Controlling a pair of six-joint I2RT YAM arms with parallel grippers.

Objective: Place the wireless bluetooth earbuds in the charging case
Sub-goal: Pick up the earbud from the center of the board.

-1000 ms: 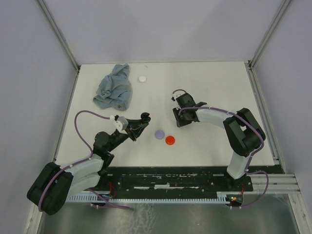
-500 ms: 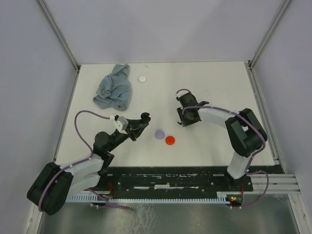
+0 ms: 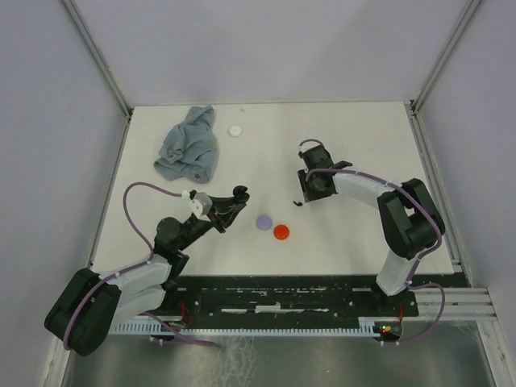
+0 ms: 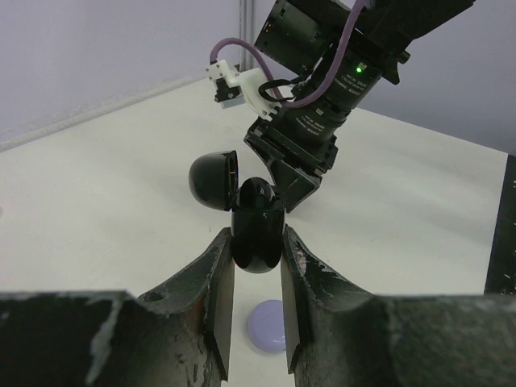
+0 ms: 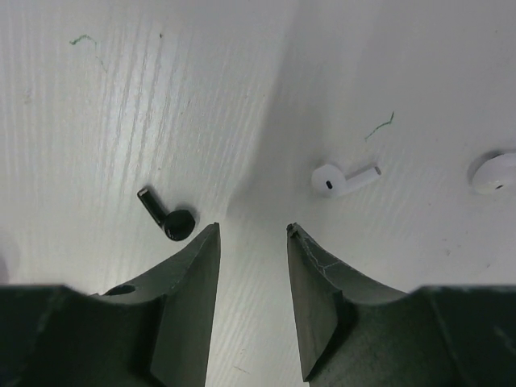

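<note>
My left gripper (image 3: 229,207) is shut on the black charging case (image 3: 239,195) and holds it above the table. In the left wrist view the case (image 4: 256,242) sits upright between the fingers (image 4: 211,282), its lid (image 4: 214,179) flipped open. My right gripper (image 5: 251,230) is open and empty, low over the table. A black earbud (image 5: 168,216) lies just left of its left finger and a white earbud (image 5: 343,178) lies ahead to the right. In the top view the black earbud (image 3: 297,202) lies beside the right gripper (image 3: 312,187).
A lavender disc (image 3: 264,221) and a red disc (image 3: 281,232) lie between the arms. The lavender disc also shows under the left fingers (image 4: 268,326). A white disc (image 3: 235,130) and a blue-grey cloth (image 3: 189,145) lie at the back left. Another white piece (image 5: 493,172) sits at the right edge.
My right gripper has moved to the right and slightly away, and the black earbud now shows on the table beside it. The left arm and the case have not moved.
</note>
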